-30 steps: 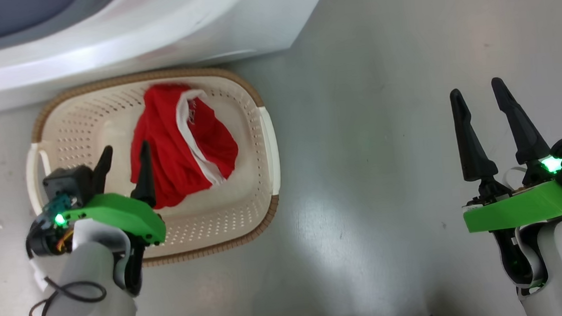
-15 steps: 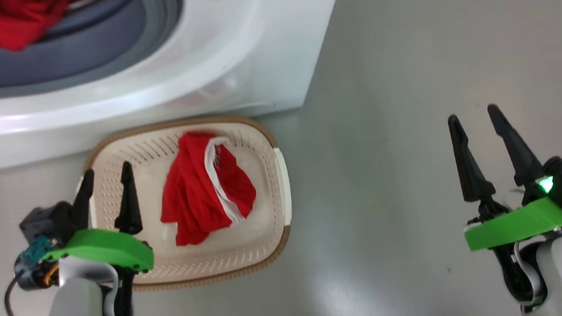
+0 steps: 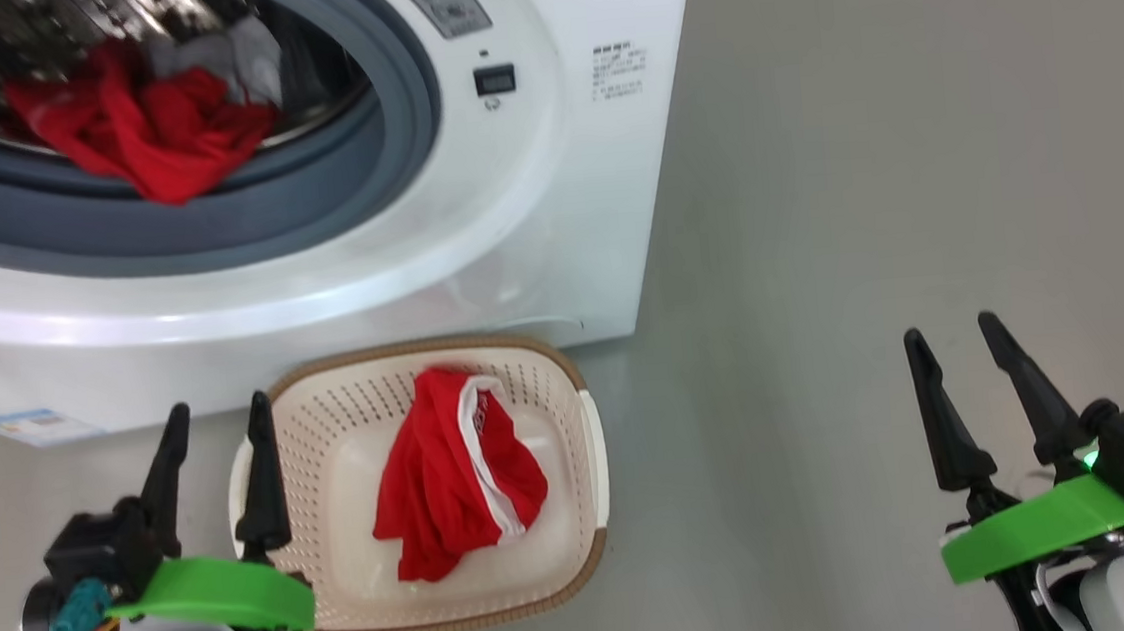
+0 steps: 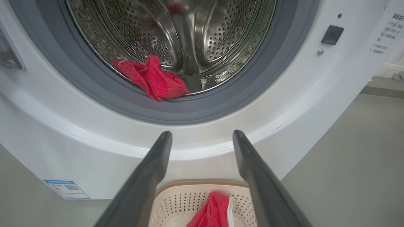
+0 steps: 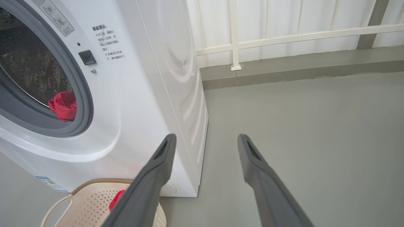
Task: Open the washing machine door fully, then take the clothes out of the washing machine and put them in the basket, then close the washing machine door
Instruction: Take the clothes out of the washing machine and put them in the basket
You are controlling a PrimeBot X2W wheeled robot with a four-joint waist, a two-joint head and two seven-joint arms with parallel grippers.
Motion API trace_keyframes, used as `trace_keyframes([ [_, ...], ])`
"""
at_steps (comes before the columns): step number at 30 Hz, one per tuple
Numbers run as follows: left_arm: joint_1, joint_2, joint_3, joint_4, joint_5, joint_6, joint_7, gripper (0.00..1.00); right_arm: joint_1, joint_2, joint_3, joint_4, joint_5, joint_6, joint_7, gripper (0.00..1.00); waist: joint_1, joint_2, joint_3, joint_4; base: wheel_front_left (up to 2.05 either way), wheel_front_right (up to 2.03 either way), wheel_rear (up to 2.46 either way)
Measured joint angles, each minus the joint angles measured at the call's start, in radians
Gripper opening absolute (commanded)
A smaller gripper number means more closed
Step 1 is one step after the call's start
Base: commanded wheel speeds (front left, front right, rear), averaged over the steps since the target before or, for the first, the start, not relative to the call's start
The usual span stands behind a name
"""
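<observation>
head view: the left gripper (image 3: 218, 408) hangs empty, fingers apart, at the left edge of the cream basket (image 3: 424, 351), where one red garment (image 3: 455, 484) with white trim lies. the right gripper (image 3: 949, 327), also spread and empty, is well apart over the floor (image 3: 817, 235). crumpled red clothes (image 3: 147, 137) sit inside the washing machine (image 3: 563, 205), at the front of its drum (image 3: 147, 12).

left wrist view: the red clothes (image 4: 154, 78) rest low, just behind the grey rubber ring (image 4: 189, 108).

right wrist view: a corner of the red clothes (image 5: 64, 105) shows at the opening.

the cloth looks light, soft and limp. pinching a raised fold on top should lift it, though trailing sleeves may snag the ring.
</observation>
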Motion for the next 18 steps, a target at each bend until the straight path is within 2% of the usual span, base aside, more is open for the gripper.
trace_keyframes([
  [9,0.128,-0.001,0.015,-0.115,0.049,0.000,0.000,1.00,0.078,0.002,-0.017,0.007,0.014,0.000,0.000,1.00,0.0000,0.0000,-0.108,0.012,0.00,0.00,0.00],
  [18,0.269,-0.001,0.052,-0.207,0.019,0.000,0.000,1.00,0.166,0.007,-0.035,0.007,0.016,0.000,0.000,1.00,0.0000,0.0000,-0.181,0.014,0.00,0.00,0.00],
])
